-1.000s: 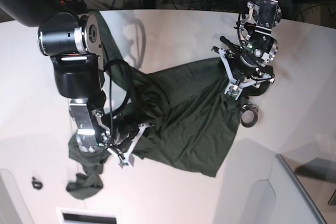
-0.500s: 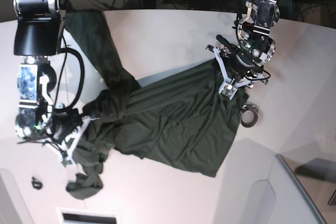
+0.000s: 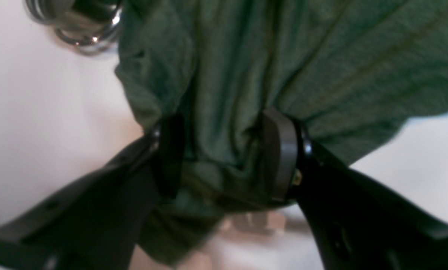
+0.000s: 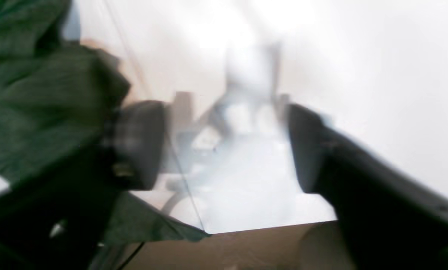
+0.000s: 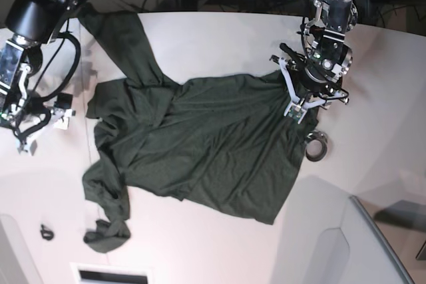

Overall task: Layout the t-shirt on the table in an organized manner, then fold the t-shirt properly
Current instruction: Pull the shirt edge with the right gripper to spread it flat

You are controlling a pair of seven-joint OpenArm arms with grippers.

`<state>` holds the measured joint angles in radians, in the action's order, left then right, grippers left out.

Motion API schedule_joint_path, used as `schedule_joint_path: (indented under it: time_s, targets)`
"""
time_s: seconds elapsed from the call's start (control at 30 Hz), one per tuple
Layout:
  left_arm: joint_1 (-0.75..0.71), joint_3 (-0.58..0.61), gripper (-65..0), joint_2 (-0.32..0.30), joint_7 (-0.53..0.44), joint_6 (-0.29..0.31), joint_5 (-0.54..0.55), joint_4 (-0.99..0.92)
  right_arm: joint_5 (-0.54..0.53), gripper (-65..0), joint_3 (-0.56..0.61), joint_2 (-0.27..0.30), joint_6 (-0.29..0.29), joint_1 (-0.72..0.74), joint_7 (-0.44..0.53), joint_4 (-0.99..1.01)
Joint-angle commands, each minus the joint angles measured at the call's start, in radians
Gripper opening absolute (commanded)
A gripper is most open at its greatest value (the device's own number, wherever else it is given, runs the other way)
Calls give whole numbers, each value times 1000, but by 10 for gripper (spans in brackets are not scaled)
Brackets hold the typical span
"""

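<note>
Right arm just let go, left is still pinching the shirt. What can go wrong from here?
1. The left gripper clamps a bunched wad of the t-shirt; pulling may drag the whole shirt rather than flatten it.
2. A metal ring lies beside the hem near that grip; cloth could snag or sweep it.
3. The right gripper is open and clear, leaving a twisted sleeve unflattened.
</note>
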<state>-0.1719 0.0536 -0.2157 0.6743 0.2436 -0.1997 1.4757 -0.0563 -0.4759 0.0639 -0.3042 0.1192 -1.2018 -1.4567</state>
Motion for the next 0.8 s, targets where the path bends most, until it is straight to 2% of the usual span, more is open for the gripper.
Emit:
schedule_joint_path:
  time_s: [0.0, 0.1, 0.2, 0.23, 0.33, 0.4, 0.5, 0.6, 0.77]
  targets:
    - [-8, -1, -331, -6, -8, 4, 3, 55, -3, -89, 6, 15, -8, -5, 9, -92]
    - [-36, -1, -331, -3, -6, 4, 3, 153, -7, -93, 33, 9, -23, -65, 10, -255]
    - [-48, 5, -331, 2, -6, 4, 3, 220, -7, -105, 167, 17, -91, -65, 50, -276]
    - [-53, 5, -331, 2, -6, 4, 3, 234, -6, -99, 207, 17, -91, -51, 69, -258]
    - [-53, 4, -331, 3, -6, 4, 3, 244, -6, -44, 286, 11, -91, 23, 118, -131]
    - [-56, 1, -331, 3, -6, 4, 3, 239, -6, -29, 302, 4, -91, 90, 149, -14]
    - [-71, -1, -331, -4, -6, 4, 3, 225, -3, -30, 302, -8, -72, 191, 213, 176]
    - [-84, -1, -331, -6, -6, 4, 3, 208, -3, -30, 308, -6, 3, 270, 297, 343]
    - [-91, -1, -331, -6, -6, 3, 3, 156, -6, -32, 308, -12, 9, 322, 325, 471]
